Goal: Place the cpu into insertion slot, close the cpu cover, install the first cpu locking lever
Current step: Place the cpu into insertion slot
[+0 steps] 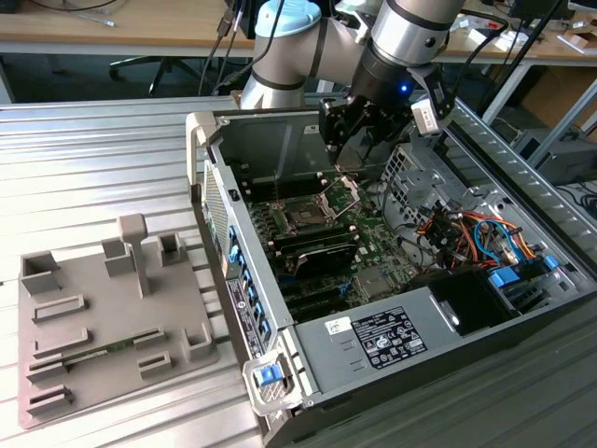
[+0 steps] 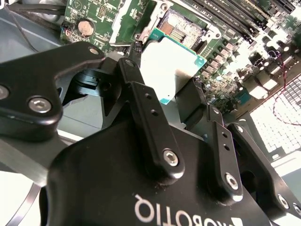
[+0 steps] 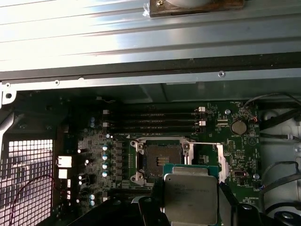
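The gripper (image 3: 190, 203) is pinching the cpu (image 3: 190, 195) by its edges, hanging well above the board, to one side of the bare insertion slot (image 3: 162, 157). The frame edge is cutting off the chip's lower part. The exterior view is showing the cpu cover (image 1: 341, 193) standing open, with the case (image 1: 373, 341) sitting on a ribbed metal surface (image 1: 93, 149).

Tool (image 1: 359, 152): over the open computer case (image 1: 280, 140), above the motherboard (image 1: 373, 238).
Cpu (image 3: 190, 197): clamped between the tool's fingers, clear of the board.
Insertion slot (image 3: 162, 157): on the motherboard, just beyond the cpu.
Cpu cover (image 1: 341, 193): tilted up beside the slot, under the tool.
Memory slots (image 3: 155, 120): beyond the slot.
Fixture tray (image 1: 84, 373): on the desk (image 1: 93, 168), well apart from the tool.
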Robot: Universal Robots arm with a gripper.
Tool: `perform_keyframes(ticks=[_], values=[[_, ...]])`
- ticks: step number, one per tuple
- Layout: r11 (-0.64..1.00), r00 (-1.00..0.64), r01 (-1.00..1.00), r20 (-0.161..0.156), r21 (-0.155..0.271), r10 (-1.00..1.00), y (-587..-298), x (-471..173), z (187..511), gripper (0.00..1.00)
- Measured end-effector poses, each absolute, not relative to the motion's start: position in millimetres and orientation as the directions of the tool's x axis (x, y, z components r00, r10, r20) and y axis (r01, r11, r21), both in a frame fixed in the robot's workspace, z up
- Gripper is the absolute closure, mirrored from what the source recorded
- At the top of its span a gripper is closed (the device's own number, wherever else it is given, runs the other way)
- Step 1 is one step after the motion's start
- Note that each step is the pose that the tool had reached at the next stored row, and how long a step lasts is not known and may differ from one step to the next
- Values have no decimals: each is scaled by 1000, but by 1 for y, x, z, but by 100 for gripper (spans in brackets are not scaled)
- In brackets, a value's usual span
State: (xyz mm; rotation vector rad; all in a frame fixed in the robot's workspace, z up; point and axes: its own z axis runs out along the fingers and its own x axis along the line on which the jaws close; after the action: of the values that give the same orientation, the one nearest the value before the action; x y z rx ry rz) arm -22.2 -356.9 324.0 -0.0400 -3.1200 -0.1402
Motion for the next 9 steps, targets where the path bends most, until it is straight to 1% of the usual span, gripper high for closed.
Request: perform_keyframes(ticks=[9], values=[[996,-1000,26,19,89,25,-359,-22,321,45]])
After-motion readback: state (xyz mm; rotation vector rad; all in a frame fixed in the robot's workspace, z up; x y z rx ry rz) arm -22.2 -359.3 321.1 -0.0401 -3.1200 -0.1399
